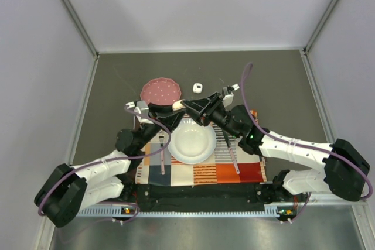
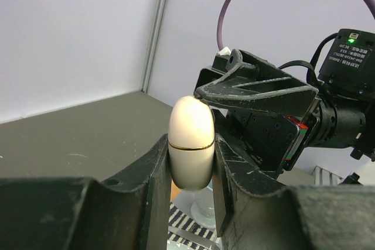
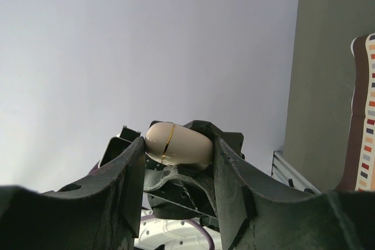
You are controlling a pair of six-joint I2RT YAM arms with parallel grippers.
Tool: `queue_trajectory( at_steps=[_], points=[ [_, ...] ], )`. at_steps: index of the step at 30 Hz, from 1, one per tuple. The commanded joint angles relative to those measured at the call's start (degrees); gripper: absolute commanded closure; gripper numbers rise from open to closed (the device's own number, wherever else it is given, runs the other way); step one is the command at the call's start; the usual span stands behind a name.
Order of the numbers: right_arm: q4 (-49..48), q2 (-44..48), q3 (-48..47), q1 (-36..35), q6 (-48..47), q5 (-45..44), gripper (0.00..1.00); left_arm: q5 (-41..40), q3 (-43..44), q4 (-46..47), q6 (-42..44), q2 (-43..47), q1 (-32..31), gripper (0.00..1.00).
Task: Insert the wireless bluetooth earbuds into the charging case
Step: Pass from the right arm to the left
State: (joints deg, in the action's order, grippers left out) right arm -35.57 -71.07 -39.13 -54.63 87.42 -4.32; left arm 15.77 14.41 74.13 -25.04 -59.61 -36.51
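Observation:
The charging case [image 1: 177, 105] is a cream egg-shaped shell with a thin gold seam, and it is closed. My left gripper [image 1: 170, 107] is shut on its lower half and holds it upright above the table, seen close in the left wrist view [image 2: 191, 144]. My right gripper [image 1: 188, 105] grips it too. One right fingertip [image 2: 206, 92] rests on the lid end of the case. In the right wrist view the case [image 3: 179, 143] lies across the gap between the fingers. No earbuds are in view.
A white plate [image 1: 190, 143] lies on a striped patchwork placemat [image 1: 202, 173] below both grippers, with a utensil on each side. A pink plate [image 1: 160, 90] and a small white object [image 1: 198, 87] lie behind. Walls enclose the table.

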Motion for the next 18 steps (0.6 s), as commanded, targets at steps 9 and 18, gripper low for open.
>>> queue_trajectory(
  at_steps=[9, 18],
  points=[
    [-0.55, -1.44, -3.4, -1.18, -1.9, 3.17, 0.58, 2.95, 0.53, 9.19, 2.1, 2.04, -0.23, 1.0],
    [-1.34, -1.62, -3.58, -1.18, -1.99, 3.61, 0.36, 3.65, 0.7, 7.17, 3.06, 2.66, -0.23, 1.0]
  ],
)
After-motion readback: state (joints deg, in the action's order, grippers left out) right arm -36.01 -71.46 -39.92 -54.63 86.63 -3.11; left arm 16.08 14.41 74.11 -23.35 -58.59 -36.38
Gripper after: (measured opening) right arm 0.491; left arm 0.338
